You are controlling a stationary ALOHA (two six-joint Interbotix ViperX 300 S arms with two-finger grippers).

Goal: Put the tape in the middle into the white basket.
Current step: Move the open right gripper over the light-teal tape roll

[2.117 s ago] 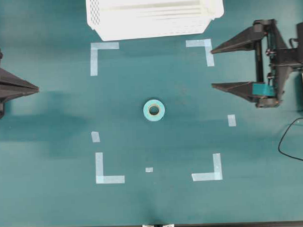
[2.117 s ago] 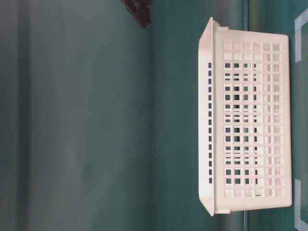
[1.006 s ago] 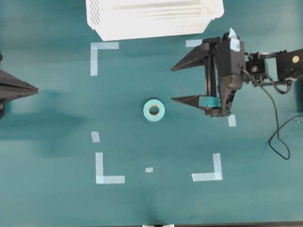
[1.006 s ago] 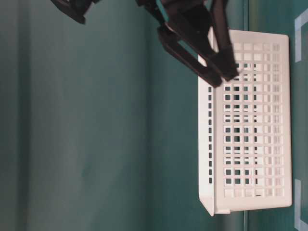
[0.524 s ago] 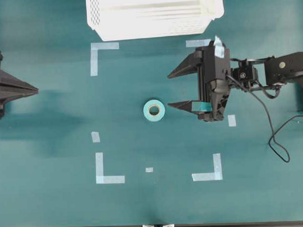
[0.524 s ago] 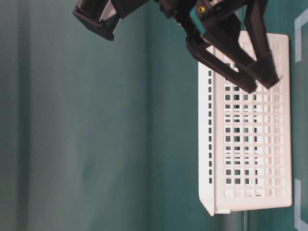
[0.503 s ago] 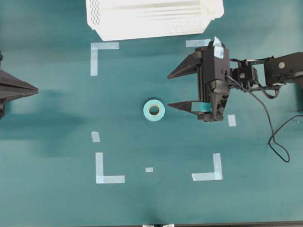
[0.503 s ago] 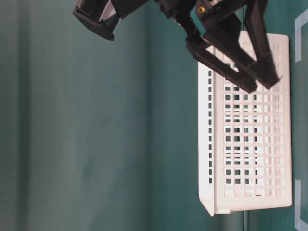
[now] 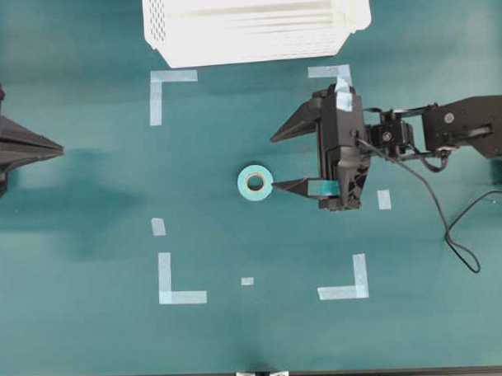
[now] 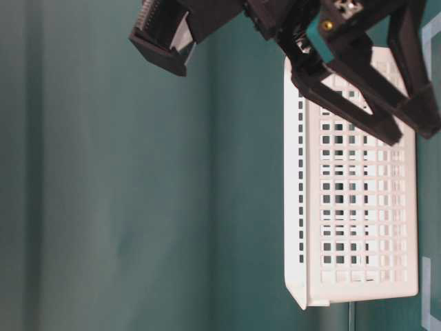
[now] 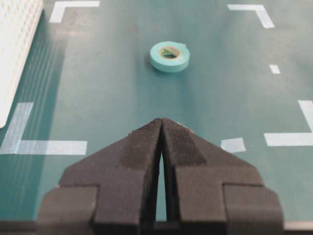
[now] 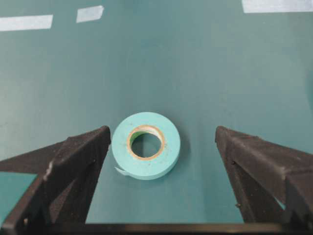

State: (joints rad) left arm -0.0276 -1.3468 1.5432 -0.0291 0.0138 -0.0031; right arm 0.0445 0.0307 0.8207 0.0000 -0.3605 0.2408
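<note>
The tape (image 9: 255,183), a light teal roll with a tan core, lies flat in the middle of the green table. My right gripper (image 9: 273,163) is open just right of it, the near fingertip almost at the roll's edge. In the right wrist view the tape (image 12: 145,145) lies low between the wide-spread fingers, close to the left one, and my right gripper (image 12: 162,132) holds nothing. The white basket (image 9: 254,48) stands at the far edge. My left gripper (image 9: 60,148) rests shut at the left edge, and my left gripper (image 11: 161,120) points at the distant tape (image 11: 169,56).
Pale tape corner marks (image 9: 172,76) (image 9: 345,290) frame the work area, with small strips (image 9: 158,227) (image 9: 384,199) nearby. A black cable (image 9: 459,230) loops on the table at the right. In the table-level view the right gripper (image 10: 413,131) hangs before the white basket (image 10: 358,207).
My right gripper has moved left across the table toward the tape, still open, and its fingers now reach the roll's right side. The left arm and the tape have not moved.
</note>
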